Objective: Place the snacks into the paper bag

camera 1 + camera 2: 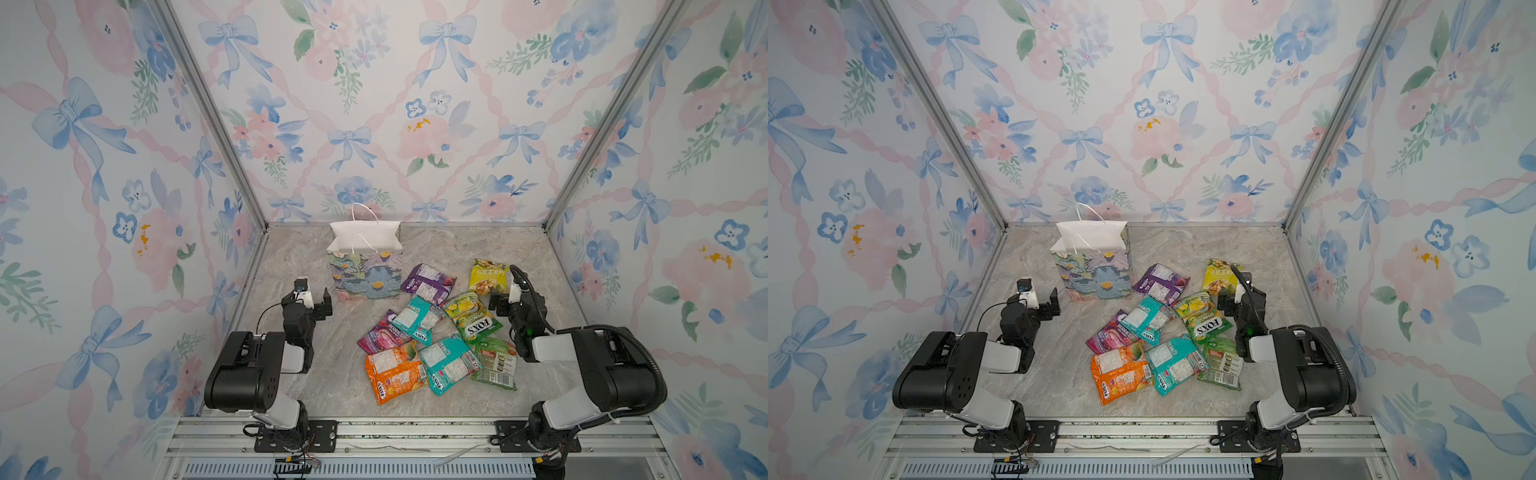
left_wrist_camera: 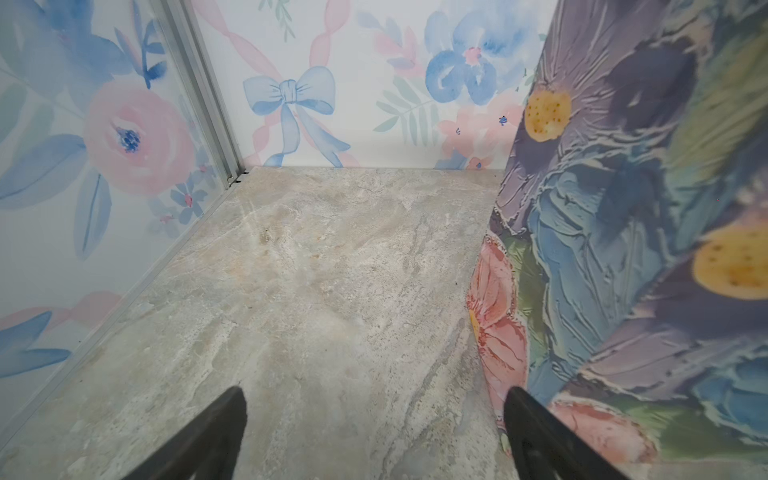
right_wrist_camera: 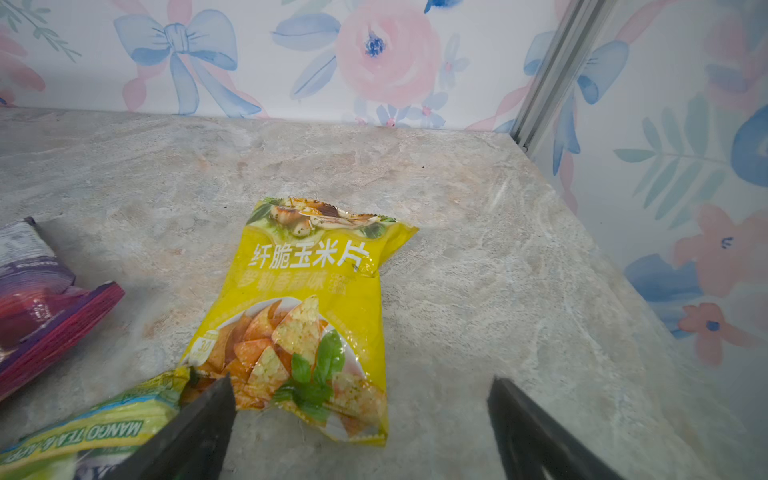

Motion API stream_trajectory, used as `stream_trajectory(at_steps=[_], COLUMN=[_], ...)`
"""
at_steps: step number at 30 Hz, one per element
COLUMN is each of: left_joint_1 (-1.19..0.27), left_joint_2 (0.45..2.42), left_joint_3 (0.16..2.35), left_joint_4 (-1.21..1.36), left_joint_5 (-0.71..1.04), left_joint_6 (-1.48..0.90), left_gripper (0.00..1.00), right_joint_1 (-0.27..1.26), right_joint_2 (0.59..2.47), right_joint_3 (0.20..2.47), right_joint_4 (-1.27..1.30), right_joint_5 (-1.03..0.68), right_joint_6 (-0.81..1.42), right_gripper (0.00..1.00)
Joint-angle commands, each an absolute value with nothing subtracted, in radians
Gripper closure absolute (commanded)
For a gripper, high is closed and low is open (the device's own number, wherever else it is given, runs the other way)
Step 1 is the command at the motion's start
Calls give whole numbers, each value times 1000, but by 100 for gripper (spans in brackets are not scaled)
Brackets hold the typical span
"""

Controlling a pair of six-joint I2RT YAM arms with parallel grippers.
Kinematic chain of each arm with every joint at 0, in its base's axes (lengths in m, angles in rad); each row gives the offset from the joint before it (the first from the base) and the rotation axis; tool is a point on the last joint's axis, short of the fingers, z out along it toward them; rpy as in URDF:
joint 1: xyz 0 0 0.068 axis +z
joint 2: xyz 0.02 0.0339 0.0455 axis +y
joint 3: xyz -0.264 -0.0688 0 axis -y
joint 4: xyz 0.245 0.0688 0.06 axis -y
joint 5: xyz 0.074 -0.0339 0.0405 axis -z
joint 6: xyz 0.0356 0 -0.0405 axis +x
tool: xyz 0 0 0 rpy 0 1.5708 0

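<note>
On the marble table (image 1: 332, 374): your snacks (image 1: 417, 320), at least eight, lie loose beside the upright paper bag (image 1: 365, 274); none visibly inside. Left gripper (image 2: 376, 399), right gripper (image 3: 361, 386): jaws spread, empty. You have everything left.

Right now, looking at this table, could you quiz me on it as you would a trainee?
1. True or false: the right gripper is shut on a snack.
2. Which one lies just ahead of the right gripper's jaws? A the orange packet, B the yellow packet, C a teal packet.
3. Fill in: the paper bag stands upright beside the ___ gripper.
Key: 1 false, it is open and holds nothing. 2 B. 3 the left gripper.
</note>
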State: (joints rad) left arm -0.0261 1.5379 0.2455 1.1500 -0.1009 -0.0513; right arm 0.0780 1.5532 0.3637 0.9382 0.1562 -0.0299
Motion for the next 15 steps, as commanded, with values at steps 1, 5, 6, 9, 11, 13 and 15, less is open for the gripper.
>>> stream_trajectory(at_steps=[1, 5, 6, 9, 11, 13, 15], left_joint_1=[-31, -33, -32, -32, -32, -31, -31], left_joint_2=[1544, 1544, 1544, 1546, 1546, 1547, 1547], left_joint_3=[259, 258, 259, 259, 260, 262, 261], left_joint_4=[1135, 1135, 1135, 1134, 1134, 1134, 1135], left_joint_5=[-108, -107, -108, -109, -108, -107, -109], left_joint_6=[-32, -32, -33, -32, -32, -32, -32], left_gripper=[2, 2, 2, 2, 2, 2, 2], right_joint_1=[71, 70, 70, 63, 59, 57, 57], right_joint_2=[1556, 1556, 1556, 1556, 1557, 1556, 1557], right_joint_3=[382, 382, 384, 387, 388, 390, 390], right_joint_4=[936, 936, 933, 926, 923, 922, 922], right_joint_5=[145, 143, 143, 134, 129, 127, 126], right_joint_6=[-19, -19, -20, -11, -9, -8, -8], right_gripper=[3, 3, 3, 4, 3, 3, 3])
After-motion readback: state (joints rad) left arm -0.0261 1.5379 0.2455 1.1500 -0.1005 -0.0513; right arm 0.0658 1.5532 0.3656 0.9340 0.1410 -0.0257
